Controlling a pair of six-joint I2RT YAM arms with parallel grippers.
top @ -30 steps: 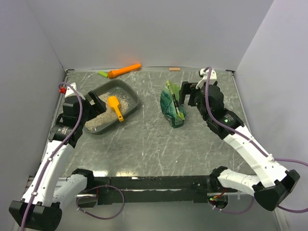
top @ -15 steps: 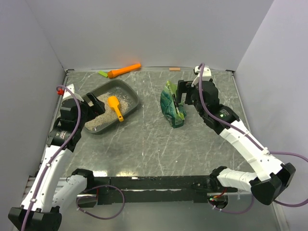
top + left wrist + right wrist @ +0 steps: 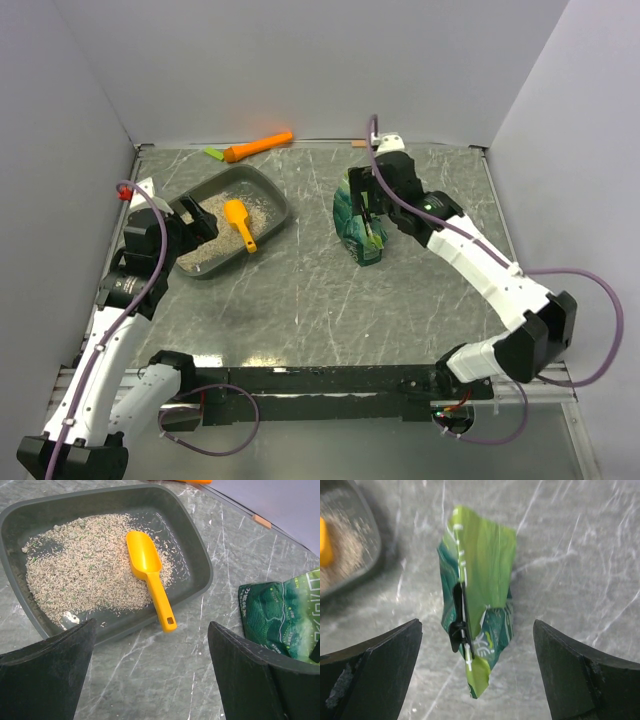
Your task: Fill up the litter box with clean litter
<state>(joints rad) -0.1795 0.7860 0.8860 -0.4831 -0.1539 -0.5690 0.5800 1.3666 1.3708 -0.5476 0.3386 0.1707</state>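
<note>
litter box: part-filled, bag not yet gripped

litter box (image 3: pixel 192 540) sits at the left of the desk (image 3: pixel 300 300), holding a thin, patchy layer of clean litter (image 3: pixel 85 565). orange scoop (image 3: pixel 147 567) lies in it, handle reaching the rim. green litter bag (image 3: pixel 480 575) stands upright, well apart to the right, likely so it can be seized from above and tipped. right jaws: spread wide, straddling the bag, touching nothing, empty. left jaws: spread wide, empty, beside the box, probably to steady it.
</note>
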